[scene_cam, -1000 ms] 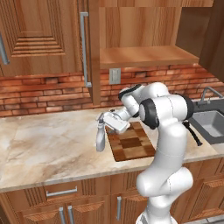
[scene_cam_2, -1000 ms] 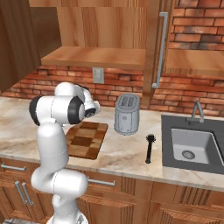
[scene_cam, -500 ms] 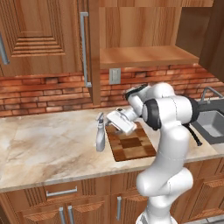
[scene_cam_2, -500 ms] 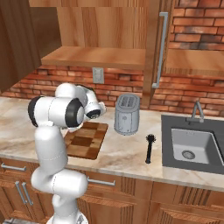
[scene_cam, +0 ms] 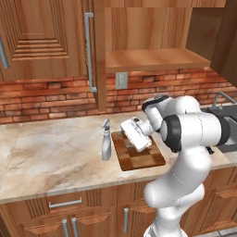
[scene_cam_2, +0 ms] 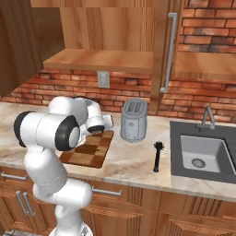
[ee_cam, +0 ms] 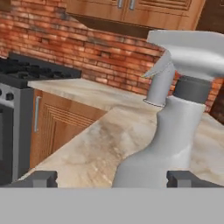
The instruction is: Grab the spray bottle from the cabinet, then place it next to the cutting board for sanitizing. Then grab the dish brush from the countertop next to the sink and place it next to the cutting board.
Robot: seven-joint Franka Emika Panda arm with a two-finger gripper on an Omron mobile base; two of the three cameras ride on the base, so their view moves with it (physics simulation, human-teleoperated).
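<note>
- Left base view first: spray bottle upright on countertop, just beside left edge of cutting board, apart from it by a thin gap at most. Looks like first half of task met, bottle parked where sanitizing calls for.
- Gripper over far-left part of board, pointed toward bottle, not touching it; jaws spread wide, nothing between them. Likely just let go.
- Cabinet door ajar, wooden shelf bare. Sink at far right edge, mostly cut off.
- Next, right base view: dish brush flat on countertop between toaster and sink, head toward wall, handle toward front edge; near sink rim, well apart from board. Untouched, so second half pending.
- Basin holds nothing visible besides drain. Cabinet shelf also holds nothing.
- Arm hides bottle from this side.
- Lastly, hand view: bottle close up and right of centre, trigger head at top, standing free on stone. Fingertips far apart at either side of bottle base, no contact visible. Stove off to left.
</note>
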